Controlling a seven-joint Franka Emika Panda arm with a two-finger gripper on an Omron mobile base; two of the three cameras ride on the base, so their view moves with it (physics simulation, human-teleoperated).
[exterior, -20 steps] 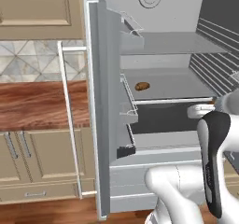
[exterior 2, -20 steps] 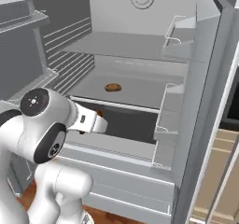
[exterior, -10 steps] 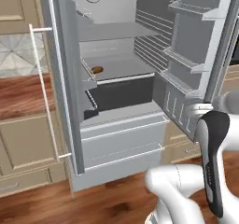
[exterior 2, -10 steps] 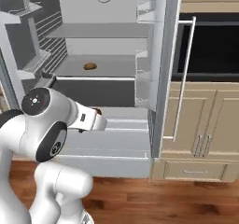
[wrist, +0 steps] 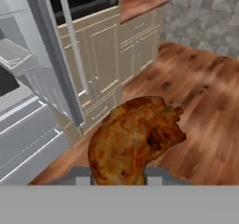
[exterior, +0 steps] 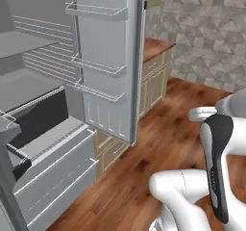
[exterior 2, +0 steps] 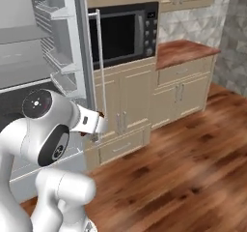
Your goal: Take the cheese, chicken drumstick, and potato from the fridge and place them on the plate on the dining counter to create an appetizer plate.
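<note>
In the hand view the chicken drumstick (wrist: 133,139), reddish-brown and glistening, hangs close before the camera with my gripper (wrist: 119,174) shut on it. Its lower end covers most of the fingertips. From the right base view the gripper (exterior 2: 99,125) sits at the end of the white wrist, just in front of the fridge door's edge. The fridge (exterior: 108,57) stands open, and its door with white railed bins (exterior 2: 60,52) faces me. The cheese, the potato, the plate and the dining counter are out of view.
Right of the fridge are a built-in black microwave (exterior 2: 123,33), beige cabinets (exterior 2: 130,110) and a short wood-topped counter (exterior 2: 185,52). A stone wall (exterior: 206,32) closes the corner. Wooden floor (exterior 2: 183,168) spreads out to the right.
The whole picture has swung: the base has turned right, away from the fridge, so the fridge interior slid off to the left. The arm keeps the same pose.
</note>
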